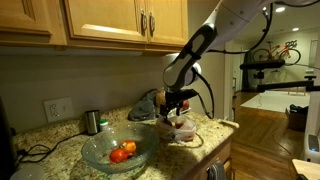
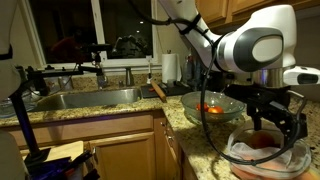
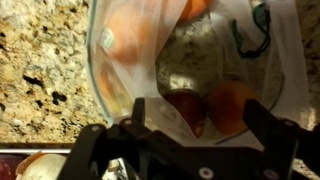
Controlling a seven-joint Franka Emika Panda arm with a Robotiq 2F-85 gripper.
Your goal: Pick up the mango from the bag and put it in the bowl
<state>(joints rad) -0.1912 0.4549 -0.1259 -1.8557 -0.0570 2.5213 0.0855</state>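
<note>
The clear plastic bag (image 1: 182, 129) lies on the granite counter, and it also shows in the other exterior view (image 2: 266, 152) and fills the wrist view (image 3: 215, 60). Reddish and orange fruits (image 3: 228, 103) show inside it. My gripper (image 3: 200, 115) is open, pointing down right over the bag's mouth, with its fingers on either side of two fruits. It shows in both exterior views (image 1: 177, 108) (image 2: 277, 122). The large glass bowl (image 1: 98, 152) (image 2: 228, 99) stands beside the bag and holds red and orange fruit (image 1: 122, 151). I cannot tell which fruit is the mango.
A small steel cup (image 1: 92, 121) stands behind the bowl by the wall. The counter edge (image 1: 215, 140) is close to the bag. A sink (image 2: 85, 98) and a paper towel roll (image 2: 170, 68) lie beyond the bowl. Cabinets (image 1: 110, 20) hang overhead.
</note>
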